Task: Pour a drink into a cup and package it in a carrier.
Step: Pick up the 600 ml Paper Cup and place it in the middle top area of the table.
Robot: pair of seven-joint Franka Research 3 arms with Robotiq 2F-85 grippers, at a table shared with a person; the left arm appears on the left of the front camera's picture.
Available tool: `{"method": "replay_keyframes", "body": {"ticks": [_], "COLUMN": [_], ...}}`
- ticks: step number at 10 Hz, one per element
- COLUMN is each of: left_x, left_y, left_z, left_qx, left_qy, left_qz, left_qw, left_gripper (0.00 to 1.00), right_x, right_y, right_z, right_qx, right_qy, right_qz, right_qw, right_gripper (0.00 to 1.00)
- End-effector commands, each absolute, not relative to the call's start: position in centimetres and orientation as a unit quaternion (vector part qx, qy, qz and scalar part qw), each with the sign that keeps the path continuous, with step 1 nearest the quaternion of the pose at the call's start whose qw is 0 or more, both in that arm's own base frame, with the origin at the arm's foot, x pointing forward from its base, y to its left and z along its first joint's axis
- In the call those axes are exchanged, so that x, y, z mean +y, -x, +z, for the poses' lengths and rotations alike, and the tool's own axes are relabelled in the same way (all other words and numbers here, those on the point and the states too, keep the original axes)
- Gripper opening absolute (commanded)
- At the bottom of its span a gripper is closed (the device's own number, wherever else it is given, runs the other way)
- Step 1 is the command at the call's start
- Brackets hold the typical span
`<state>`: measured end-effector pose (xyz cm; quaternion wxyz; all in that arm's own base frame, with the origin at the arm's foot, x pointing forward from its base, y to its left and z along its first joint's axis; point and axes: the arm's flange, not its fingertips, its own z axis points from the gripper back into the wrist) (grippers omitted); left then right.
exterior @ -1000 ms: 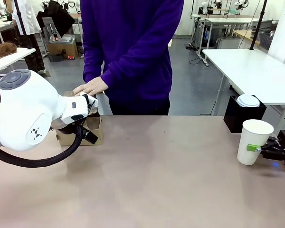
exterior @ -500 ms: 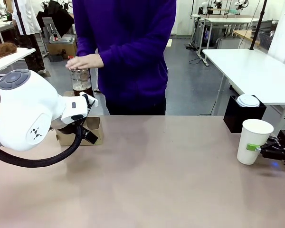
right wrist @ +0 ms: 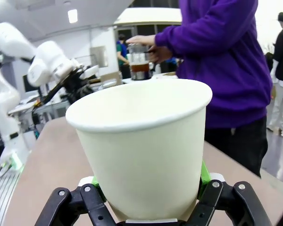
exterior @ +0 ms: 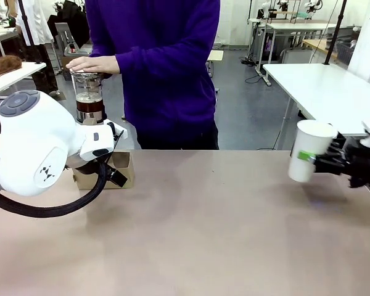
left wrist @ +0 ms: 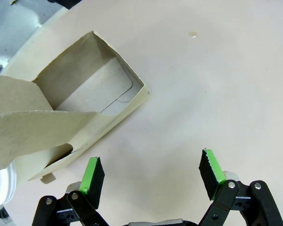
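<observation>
**Cup clamped in the right gripper, pitcher in a person's hand**

Paper cup (exterior: 307, 151) – plain white, tall and tapered, with a rolled rim and an open mouth – hangs above the table (exterior: 203, 234) near its right edge, leaning slightly. The right gripper (exterior: 320, 161) is clamped on its lower wall, one green pad pressed to each side. The right wrist view shows the same cup (right wrist: 146, 150) close up, sitting between the black fingers of the right gripper (right wrist: 148, 181); only the upper part of its interior can be seen from there.

At the table's far left stands the brown cardboard carrier (exterior: 120, 169), partly hidden by the left arm. In the left wrist view the carrier (left wrist: 85, 99) lies just beyond the left gripper (left wrist: 153, 172), whose fingers are spread wide apart over bare tabletop, touching nothing.

Behind the carrier, a person in a purple sweater holds a clear glass pitcher (exterior: 89, 98) in the air – a hand (exterior: 92, 63) rests across its top. The dark brown drink (exterior: 89, 111) fills only the lower part.
</observation>
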<state>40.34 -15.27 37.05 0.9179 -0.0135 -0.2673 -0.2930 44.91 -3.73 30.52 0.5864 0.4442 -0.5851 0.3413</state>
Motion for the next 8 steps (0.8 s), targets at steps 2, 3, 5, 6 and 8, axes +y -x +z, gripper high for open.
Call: {"method": "replay_keyframes", "body": {"ticks": [2, 3, 5, 6, 8], "left_x": [-15.2, -15.2, -15.2, -15.2, -15.2], "left_y": [-40.3, -40.3, -40.3, -40.3, -40.3], "left_z": [37.1, 37.1, 37.1, 37.1, 37.1], "left_qx": [-0.267, -0.267, -0.267, -0.267, -0.267], "left_qy": [0.014, 0.014, 0.014, 0.014, 0.014], "left_qz": [-0.292, -0.292, -0.292, -0.292, -0.292], "left_qw": [0.918, 0.918, 0.918, 0.918, 0.918], "left_gripper": [1.0, 1.0, 1.0, 1.0, 1.0], "right_x": [3.9, 6.1, 8.8, 10.2, 11.6], "right_y": [-48.8, -50.6, -53.5, -54.8, -57.3], "right_z": [33.0, 32.9, 32.3, 31.6, 29.8], "right_qx": [-0.582, -0.582, -0.581, -0.584, -0.59], "right_qy": [-0.433, -0.433, -0.432, -0.432, -0.428], "right_qz": [0.316, 0.31, 0.303, 0.299, 0.297], "right_qw": [0.612, 0.615, 0.619, 0.618, 0.617], "right_gripper": [0.8, 0.8, 0.8, 0.8, 0.8]}}
